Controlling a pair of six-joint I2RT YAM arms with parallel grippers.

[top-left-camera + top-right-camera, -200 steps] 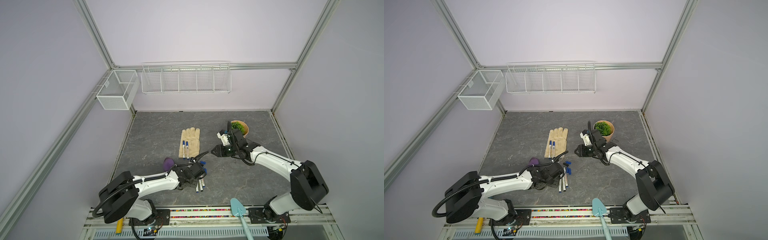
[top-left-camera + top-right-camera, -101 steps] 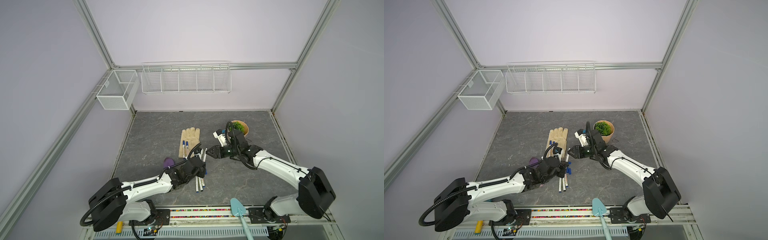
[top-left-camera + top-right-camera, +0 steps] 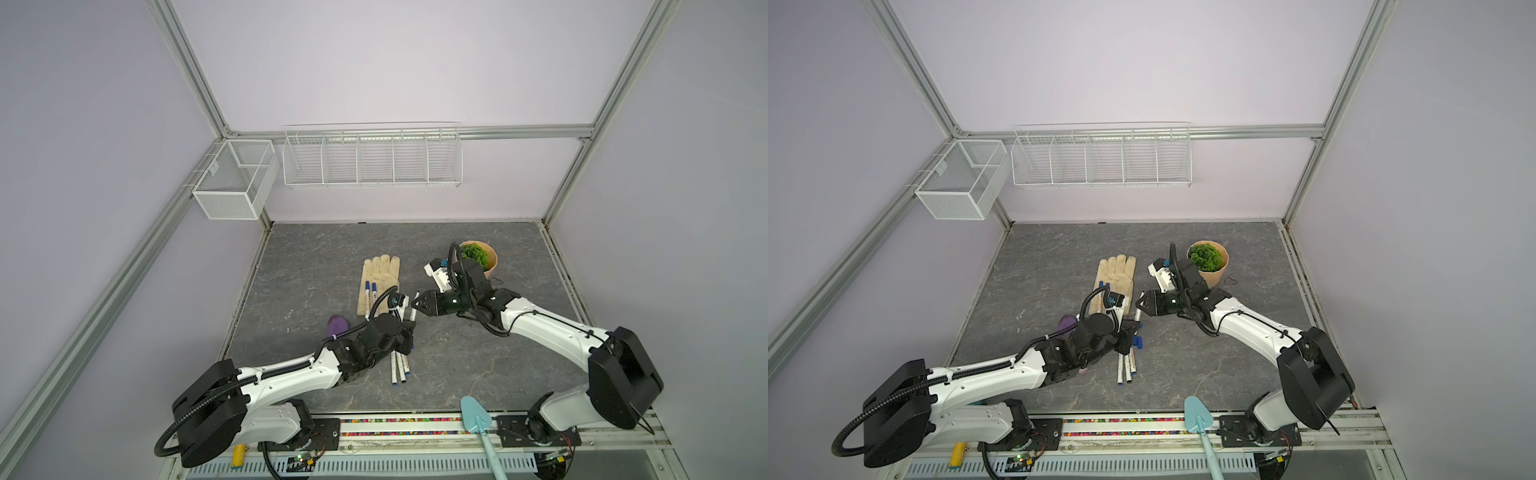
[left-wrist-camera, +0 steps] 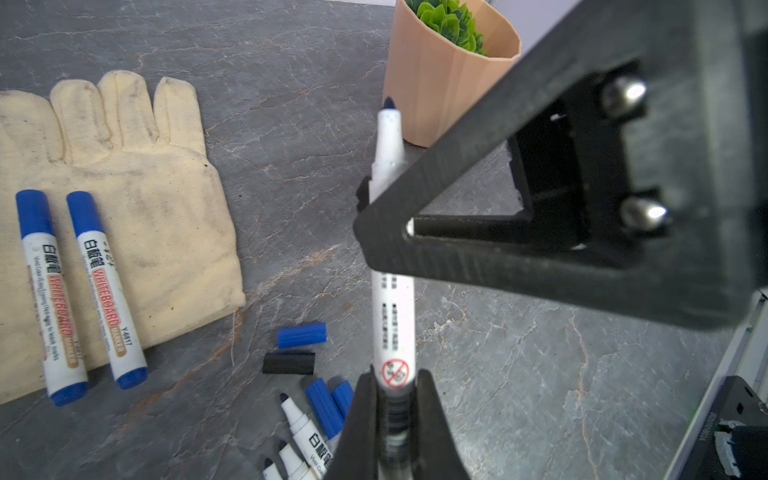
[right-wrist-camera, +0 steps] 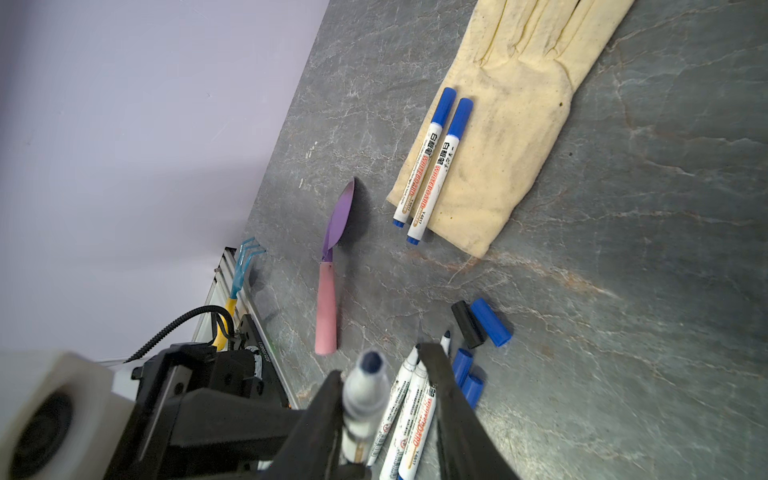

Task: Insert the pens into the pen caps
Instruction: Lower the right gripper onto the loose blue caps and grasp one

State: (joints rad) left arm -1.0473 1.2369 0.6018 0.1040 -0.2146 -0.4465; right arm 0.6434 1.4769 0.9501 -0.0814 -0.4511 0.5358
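- Tabletop (image 3: pixel 478 257), dark grey stone-patterned slab: bears everything listed below.
- Left arm (image 3: pixel 291 374), white with black joints: stretched low and forward from its base, wrist lifted. The left gripper (image 4: pixel 395 390) is clamped on the tail end of a slim white uncapped marker pen (image 4: pixel 392 316), whose nib points away towards the other arm.
- Right arm (image 3: pixel 548 332), same build: reaches across to the middle, forearm near level. The right gripper (image 3: pixel 417 306) faces the left gripper, jaws partly apart and straddling the marker pen just behind its nib. One jaw is against the barrel and the other stands clear. No cap in it.
- Glove (image 4: pixel 137 199), cream canvas, flat, beyond the left gripper: two capped pens (image 4: pixel 102 286) with blue ends lie side by side on its cuff.
- Plant pot (image 4: pixel 432 91), peach plastic with green leaves: behind the right gripper.
- Trowel (image 5: pixel 328 299), purple blade with a pink handle: beside the left gripper.
- Loose pens (image 5: pixel 409 419), three, uncapped: on the slab beneath the left gripper.
- Blue caps (image 4: pixel 301 336), three ribbed plastic ones in view, and one black cap (image 4: pixel 289 363): on the slab below the marker pen, just beside the loose pens.
- Step in hand, as judged: handing over or steadying the marker pen. Centre the barrel between the right jaws, close squarely, hold the pen's line, and leave the nib clear for a cap before the left gripper lets go.
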